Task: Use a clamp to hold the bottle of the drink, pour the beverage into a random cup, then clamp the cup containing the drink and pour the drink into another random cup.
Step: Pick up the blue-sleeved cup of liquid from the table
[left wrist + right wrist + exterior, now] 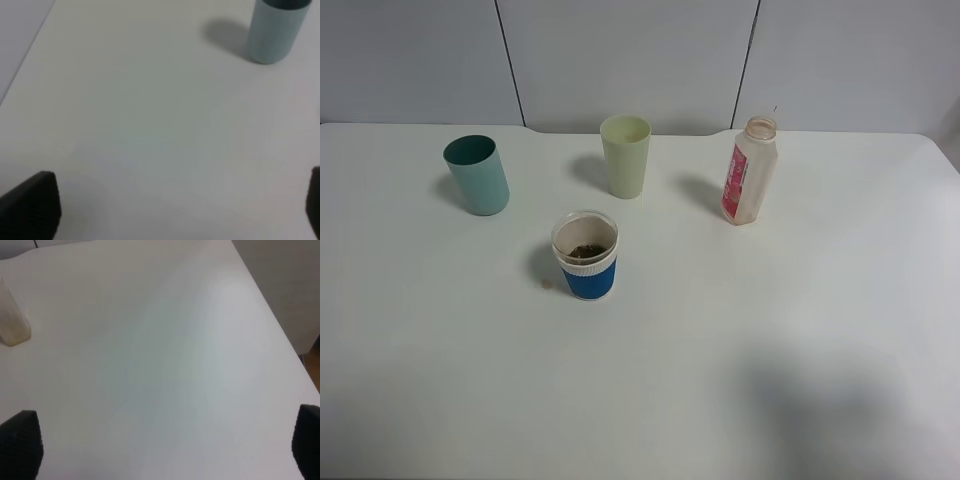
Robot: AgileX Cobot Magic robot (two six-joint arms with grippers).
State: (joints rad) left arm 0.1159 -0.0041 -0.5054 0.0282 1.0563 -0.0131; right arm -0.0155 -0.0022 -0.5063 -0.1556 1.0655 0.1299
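You have three cups on the table (800, 330): one teal cup (477, 175) toward the far left corner, one pale green cup (625, 155) near the middle of the far edge, and one blue-sleeved cup (586, 262) nearer the centre. You have one bottle (750, 170), toward the far right corner. One cup of the three, the blue-sleeved one, holds a little dark liquid (586, 250), and you see one small brown spot (544, 284) just beside it.

The whitish, red-labelled bottle (750, 172) stands upright and uncapped near the far edge of the table (770, 350), right of centre; the teal tumbler (477, 176) stands far-left; the blue-sleeved cup (587, 256), mid-table, holds a little dark beverage (586, 250)
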